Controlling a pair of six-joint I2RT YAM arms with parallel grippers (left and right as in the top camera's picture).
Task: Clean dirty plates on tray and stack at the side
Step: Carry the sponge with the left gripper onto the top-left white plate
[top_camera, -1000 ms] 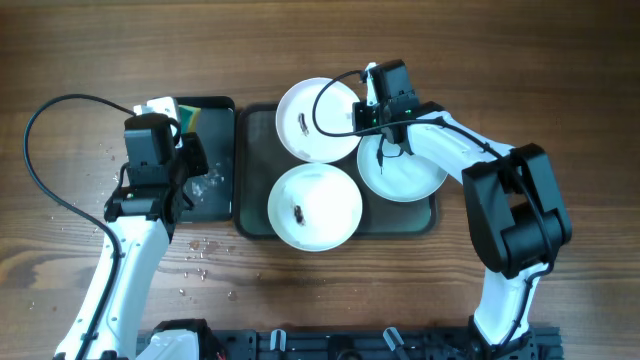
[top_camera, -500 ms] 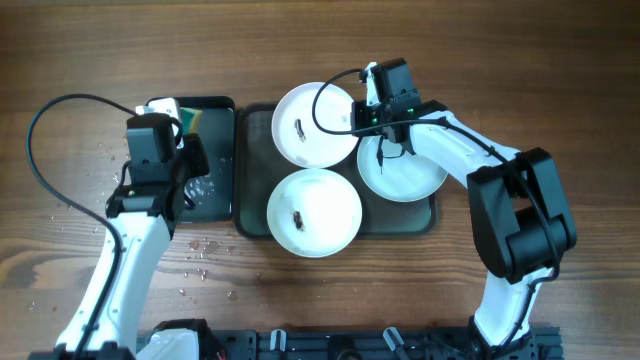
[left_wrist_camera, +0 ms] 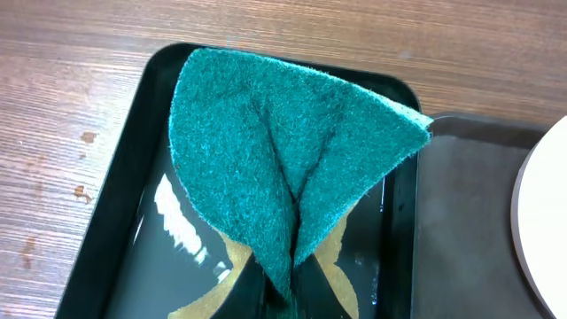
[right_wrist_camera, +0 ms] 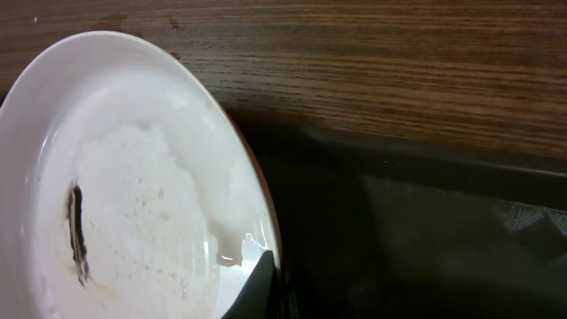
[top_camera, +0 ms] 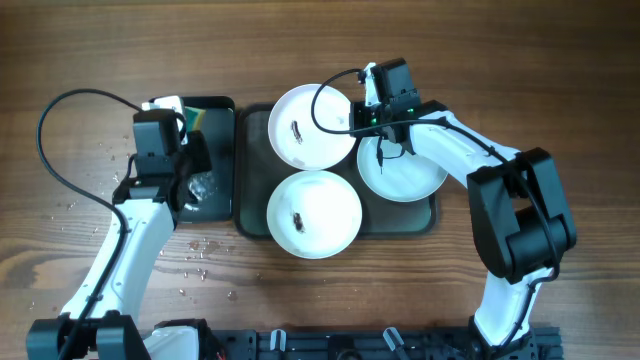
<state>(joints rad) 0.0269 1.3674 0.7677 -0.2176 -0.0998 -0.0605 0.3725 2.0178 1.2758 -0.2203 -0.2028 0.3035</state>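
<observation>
Two robot arms reach over a wooden table (top_camera: 500, 50). The right pincer (right_wrist_camera: 261, 288) is closed narrow on the rim of a white plate (top_camera: 312, 125), which spreads out to the pincer's left. A dark smear (right_wrist_camera: 77, 235) marks the plate's middle. This plate sits at the far end of the grey tray (top_camera: 252, 175), and its far edge reaches past the tray's rim.

A second plate (top_camera: 402, 168) lies just behind the right pincer, towards the robot, partly under the arm. A third plate (top_camera: 314, 212) lies behind and to that pincer's left, also on the tray, with a dark smear at its centre.

The left pincer (top_camera: 172, 112) hangs above a glossy black tray (left_wrist_camera: 115, 239). It pinches a folded green scouring pad (left_wrist_camera: 283, 151), which fans out ahead of it. Its fingertips show at the pad's pinched end. The grey tray lies just to this pincer's right.
</observation>
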